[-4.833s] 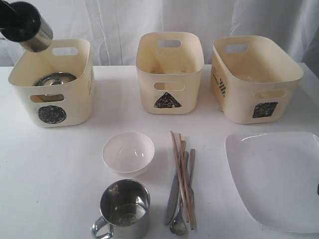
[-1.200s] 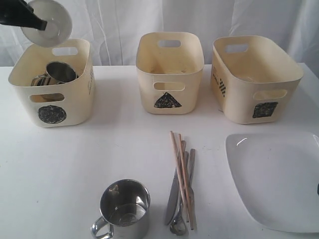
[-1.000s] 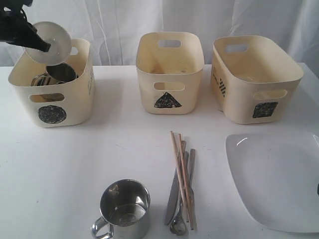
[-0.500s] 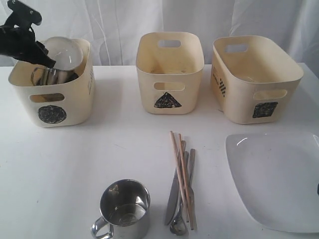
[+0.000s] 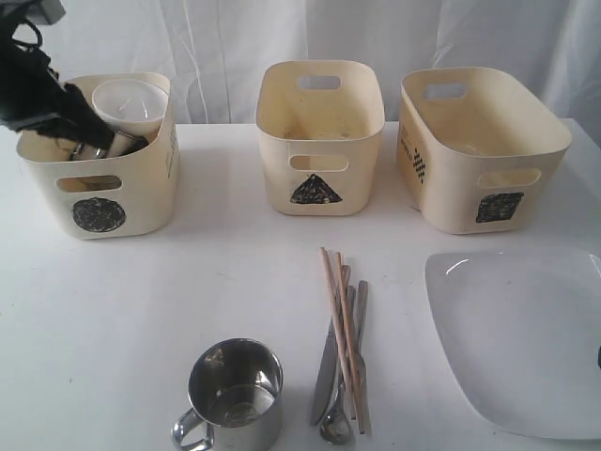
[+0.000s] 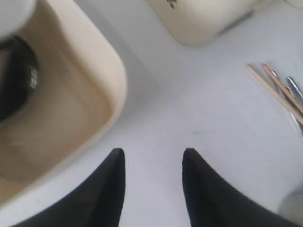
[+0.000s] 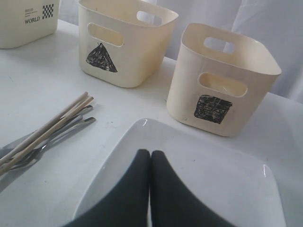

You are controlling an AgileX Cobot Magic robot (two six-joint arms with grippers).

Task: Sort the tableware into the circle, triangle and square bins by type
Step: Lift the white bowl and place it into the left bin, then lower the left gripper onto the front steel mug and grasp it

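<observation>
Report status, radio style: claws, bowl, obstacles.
Left claw open, empty. Right claw shut above plate. White bowl in circle bin. Mug, cutlery not yet sorted.

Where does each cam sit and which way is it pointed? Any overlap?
Exterior: raised at the near side of the table, facing across chopsticks and plate to the circle bin, triangle bin, square bin and curtain; left arm shows top left.
Left wrist: above the circle bin's corner, looking down at bin, table and chopsticks; open left tool shows.
Right wrist: low over the plate, facing the triangle and square bins; shut right tool shows.
Shared: chopsticks appear in all three.
</observation>
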